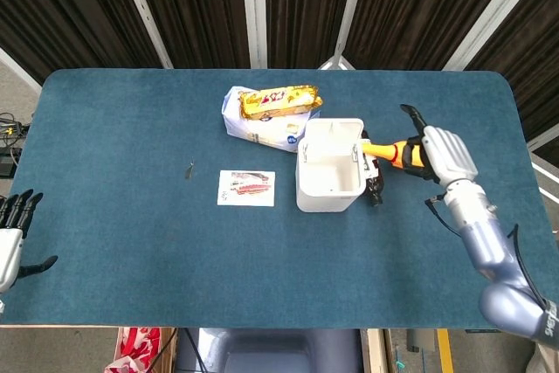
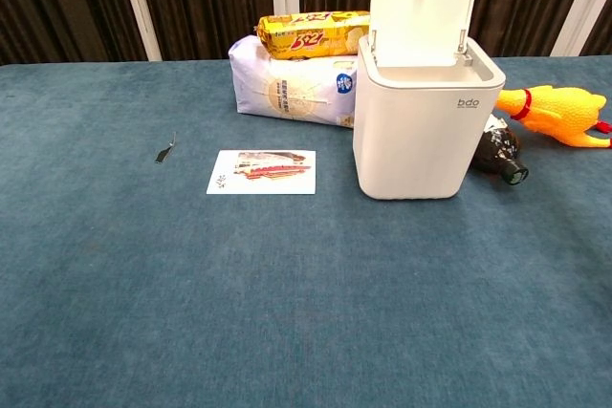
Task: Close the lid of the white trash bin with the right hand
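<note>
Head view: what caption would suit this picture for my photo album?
Robot's right hand raised beside the white trash bin, whose lid stands open, with a rubber chicken between them.

The trash bin (image 2: 427, 126) stands mid-table; bag (image 2: 287, 89) behind-left, packet (image 2: 313, 32) on it, card (image 2: 262, 171) left, chicken (image 2: 562, 112) right

The white trash bin (image 2: 427, 131) reads "bdo" on its front
</note>
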Controlling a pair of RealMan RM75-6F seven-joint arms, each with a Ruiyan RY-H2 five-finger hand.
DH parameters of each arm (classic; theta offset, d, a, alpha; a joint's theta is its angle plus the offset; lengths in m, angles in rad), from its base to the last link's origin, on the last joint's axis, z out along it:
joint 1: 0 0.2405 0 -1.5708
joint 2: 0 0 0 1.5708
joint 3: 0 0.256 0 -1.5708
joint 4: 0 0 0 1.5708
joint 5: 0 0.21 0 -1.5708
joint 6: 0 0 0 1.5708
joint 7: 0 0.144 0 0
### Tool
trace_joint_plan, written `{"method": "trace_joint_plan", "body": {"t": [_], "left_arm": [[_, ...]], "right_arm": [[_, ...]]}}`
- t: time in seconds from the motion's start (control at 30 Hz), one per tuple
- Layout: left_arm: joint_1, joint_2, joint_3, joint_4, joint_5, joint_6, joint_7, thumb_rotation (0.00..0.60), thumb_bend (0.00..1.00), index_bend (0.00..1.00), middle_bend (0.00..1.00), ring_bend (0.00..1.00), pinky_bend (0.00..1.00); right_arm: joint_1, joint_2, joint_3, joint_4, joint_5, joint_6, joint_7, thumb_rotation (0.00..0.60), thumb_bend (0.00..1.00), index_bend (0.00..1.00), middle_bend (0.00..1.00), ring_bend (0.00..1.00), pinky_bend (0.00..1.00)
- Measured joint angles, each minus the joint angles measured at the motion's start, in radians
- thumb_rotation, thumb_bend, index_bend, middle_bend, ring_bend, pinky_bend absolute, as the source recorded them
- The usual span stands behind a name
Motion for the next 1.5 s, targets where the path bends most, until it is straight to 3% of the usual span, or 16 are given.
{"method": "trace_joint_plan", "body": {"t": [0.37,0.57,0.93,1.5], "left_arm": [[-0.005,0.004,0.000,0.007,-0.008,-0.008,0.000,0.600,0.00,0.00,0.00,0.00,0.00],[-0.006,0.005,0.006,0.006,0.005,-0.006,-0.001,0.600,0.00,0.00,0.00,0.00,0.00],[-0.006,0.005,0.011,0.002,0.008,-0.007,0.002,0.600,0.00,0.00,0.00,0.00,0.00],[-0.010,0.003,0.015,-0.005,0.014,-0.009,0.004,0.600,0.00,0.00,0.00,0.00,0.00]], "right_arm": [[0.177,-0.076,-0.032,0.049,0.208,-0.022,-0.097,0.600,0.74,0.01,0.71,0.84,0.83],[0.228,-0.096,-0.048,0.040,0.256,0.011,-0.130,0.600,0.77,0.12,0.71,0.84,0.83],[0.255,-0.058,-0.046,-0.072,0.281,0.029,-0.136,0.600,0.78,0.20,0.71,0.84,0.83],[0.255,0.012,-0.102,-0.239,0.266,0.017,-0.139,0.600,0.78,0.23,0.71,0.84,0.83]]}}
